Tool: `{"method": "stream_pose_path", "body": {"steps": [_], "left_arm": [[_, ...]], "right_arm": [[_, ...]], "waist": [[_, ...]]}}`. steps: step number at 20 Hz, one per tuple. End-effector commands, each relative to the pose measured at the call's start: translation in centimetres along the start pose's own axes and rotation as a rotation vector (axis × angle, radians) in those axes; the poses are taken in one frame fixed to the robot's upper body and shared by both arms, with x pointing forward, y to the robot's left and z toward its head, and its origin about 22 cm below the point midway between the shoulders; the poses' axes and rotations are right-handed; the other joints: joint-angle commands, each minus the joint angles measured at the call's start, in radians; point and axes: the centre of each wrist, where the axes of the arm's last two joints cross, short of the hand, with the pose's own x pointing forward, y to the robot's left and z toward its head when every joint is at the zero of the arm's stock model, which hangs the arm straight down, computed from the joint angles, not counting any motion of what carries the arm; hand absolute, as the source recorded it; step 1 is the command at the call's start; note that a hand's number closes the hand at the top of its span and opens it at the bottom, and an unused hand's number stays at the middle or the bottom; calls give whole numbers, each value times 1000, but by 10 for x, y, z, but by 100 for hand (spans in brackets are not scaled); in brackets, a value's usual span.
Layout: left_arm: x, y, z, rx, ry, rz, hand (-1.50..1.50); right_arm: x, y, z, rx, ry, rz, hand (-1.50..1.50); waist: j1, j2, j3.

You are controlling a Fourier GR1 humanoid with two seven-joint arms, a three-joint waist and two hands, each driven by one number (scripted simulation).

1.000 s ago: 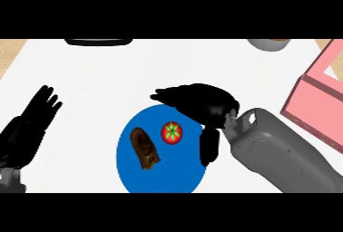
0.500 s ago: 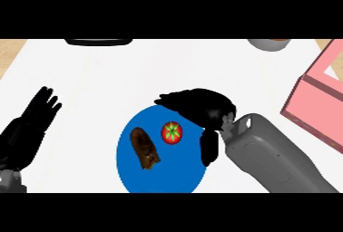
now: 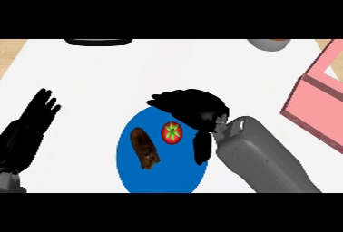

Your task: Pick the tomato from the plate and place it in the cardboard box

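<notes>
The pink cardboard box (image 3: 321, 108) is sitting well apart at the right edge of the white counter (image 3: 100, 81), while the blue plate (image 3: 167, 174) is carrying a brown food piece (image 3: 144, 147) and, just beside it, the tomato (image 3: 172, 132). The right hand (image 3: 194, 111) is arching over the plate's upper right with fingers curled down but grasping nothing, the tomato lying just left of its thumb (image 3: 201, 147); the left hand (image 3: 30, 127) is resting open at the left edge. The tomato is looking small, light, smooth and likely prone to rolling or bruising, so pinching it across its round middle seems wisest.
</notes>
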Motion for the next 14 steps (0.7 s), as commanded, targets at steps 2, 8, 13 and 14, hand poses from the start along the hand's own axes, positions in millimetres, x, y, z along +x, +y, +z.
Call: {"method": "stream_pose_path", "body": {"steps": [2,8,13,14], "left_arm": [[11,-7,10,-18,5,-16,0],[-11,-4,0,6,10,-7,0],[-26,4,-7,-11,1,9,0],[-4,-3,-11,1,-10,-5,0]], "right_arm": [[-3,-5,-5,6,43,49,-150],[22,-5,-18,26,45,52,-150],[2,16,-40,52,103,58,-150],[20,31,-28,52,104,75,-150]], "waist": [[2,0,0],[0,0,0],[2,2,0],[-3,0,0]]}}
